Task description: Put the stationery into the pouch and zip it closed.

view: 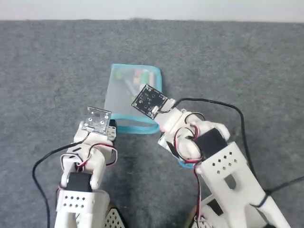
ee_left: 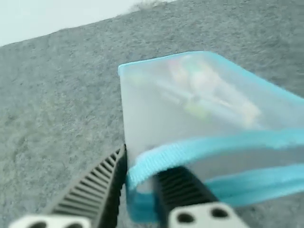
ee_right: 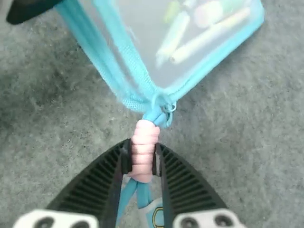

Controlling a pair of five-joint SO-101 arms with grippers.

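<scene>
Key geometry: zip edge (view: 137, 127) of pouch (view: 130, 90) runs crosswise betw. the two arms, along the pouch's near side. Pouch body lies beyond it, on grey felt table (view: 47, 71).

L claw (ee_left: 142, 164) is pinched on the blue edge tape at one end. R claw (ee_right: 141, 159) is at the opp. end, clamped on pink pull tab (ee_right: 141, 147). Slider (ee_right: 164, 110) sits just ahead of its tips, at the pouch corner.

Mouth looks open at L end, two blue tapes gaping apart. Judgement: slider must travel along the edge twd L claw, w/ L as anchor.

Pouch: translucent, soft, blue trim. Stationery (ee_right: 204, 23), pastel pens/sticks, is inside, bunched at the far end.
</scene>
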